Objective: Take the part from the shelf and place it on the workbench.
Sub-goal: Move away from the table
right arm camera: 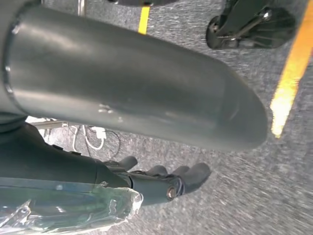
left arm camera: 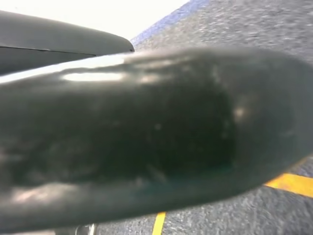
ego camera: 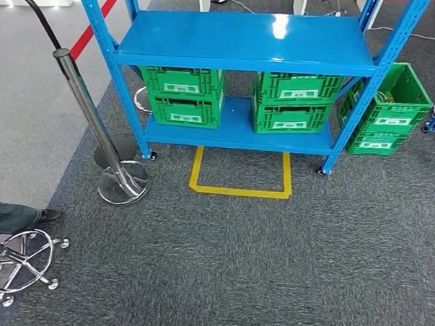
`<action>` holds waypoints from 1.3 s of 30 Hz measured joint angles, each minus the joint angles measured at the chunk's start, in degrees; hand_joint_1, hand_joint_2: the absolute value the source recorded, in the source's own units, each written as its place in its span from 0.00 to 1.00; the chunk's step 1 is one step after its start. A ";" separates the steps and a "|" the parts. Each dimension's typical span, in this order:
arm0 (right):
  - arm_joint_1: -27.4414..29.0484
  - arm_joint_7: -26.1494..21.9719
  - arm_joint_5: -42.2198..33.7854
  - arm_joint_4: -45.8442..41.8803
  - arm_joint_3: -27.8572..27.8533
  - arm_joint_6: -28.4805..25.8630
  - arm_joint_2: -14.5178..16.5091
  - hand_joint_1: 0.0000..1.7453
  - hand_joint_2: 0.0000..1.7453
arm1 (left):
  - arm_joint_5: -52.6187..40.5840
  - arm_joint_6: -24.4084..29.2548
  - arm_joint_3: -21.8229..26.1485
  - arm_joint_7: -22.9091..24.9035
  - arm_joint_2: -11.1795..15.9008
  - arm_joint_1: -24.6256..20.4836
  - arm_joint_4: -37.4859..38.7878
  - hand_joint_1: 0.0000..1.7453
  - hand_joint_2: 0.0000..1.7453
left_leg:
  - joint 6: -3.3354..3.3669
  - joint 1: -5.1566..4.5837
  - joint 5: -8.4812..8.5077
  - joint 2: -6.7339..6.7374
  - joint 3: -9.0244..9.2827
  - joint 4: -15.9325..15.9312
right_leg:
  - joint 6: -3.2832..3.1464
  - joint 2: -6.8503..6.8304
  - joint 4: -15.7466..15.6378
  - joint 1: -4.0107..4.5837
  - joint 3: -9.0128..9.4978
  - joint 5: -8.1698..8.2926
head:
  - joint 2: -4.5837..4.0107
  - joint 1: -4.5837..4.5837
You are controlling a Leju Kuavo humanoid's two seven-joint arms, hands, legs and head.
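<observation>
Right robot hand (right arm camera: pixel 167 180) hangs over the grey carpet (right arm camera: pixel 236 196) with its dark fingers (right arm camera: pixel 195 174) loosely stretched and nothing in them, while the left robot hand (left arm camera: pixel 147 137) is a dark blur against its camera, so I cannot tell its state. Ahead stands the blue shelf (ego camera: pixel 242 43), with two stacks of green crates (ego camera: pixel 184 96) (ego camera: pixel 294 100) side by side on its lower board and a third stack (ego camera: pixel 387 116) on the floor by its right post. The part cannot be made out in any of them.

Even bright light — glare on blue shelf (ego camera: pixel 279 27); wrist views blurred.
</observation>
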 joint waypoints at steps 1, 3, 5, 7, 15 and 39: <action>-0.04 -0.04 -0.10 0.00 -0.10 0.01 0.00 0.00 0.00 | 0.00 0.00 0.00 -0.01 -0.01 -0.04 0.00 0.00 0.00 | 0.23 -0.04 -0.39 0.03 0.42 -0.04 | 0.20 -0.04 4.08 -0.03 -2.55 -1.52 | 0.00 0.04; 0.10 -0.01 -0.56 0.01 -0.50 0.07 0.00 0.00 0.00 | 0.01 0.01 0.00 -0.01 -0.03 -0.02 0.00 0.00 0.00 | 0.37 -0.08 -1.23 -0.02 1.28 -0.02 | 0.38 -0.05 10.21 -0.08 -7.23 -2.60 | 0.00 0.05; 0.24 0.10 -1.12 0.01 -1.03 0.16 -0.01 0.00 0.00 | 0.02 0.02 0.01 -0.01 -0.04 0.08 0.00 0.00 0.00 | 0.25 -0.09 -2.16 -0.18 2.54 -0.01 | 0.35 -0.06 8.43 -0.08 -8.13 1.14 | 0.00 0.06; 0.20 0.21 -1.63 0.01 -1.56 0.22 -0.03 0.00 0.00 | 0.02 0.02 0.02 -0.01 -0.09 0.07 0.00 0.00 0.00 | -0.15 -0.22 -3.25 -0.29 3.78 0.08 | 0.04 -0.09 1.13 -0.04 -6.04 6.43 | 0.00 0.13; 0.02 0.28 -2.23 0.01 -2.82 0.36 -0.07 0.00 0.00 | 0.04 0.08 0.04 -0.02 -0.07 -0.25 0.00 0.00 0.00 | -2.59 -0.12 -7.68 -0.27 2.13 5.70 | -2.34 -0.09 -4.31 -0.24 -3.15 8.10 | 0.00 -0.45; 0.10 -1.58 -7.53 -0.16 -6.83 1.96 -0.28 0.00 1.00 | 4.59 0.09 0.06 0.89 0.40 0.15 -0.01 0.00 1.00 | -1.34 -0.54 -1.80 -0.15 1.61 0.29 | -1.24 -0.20 -5.29 -0.08 -0.12 5.78 | 0.00 -0.33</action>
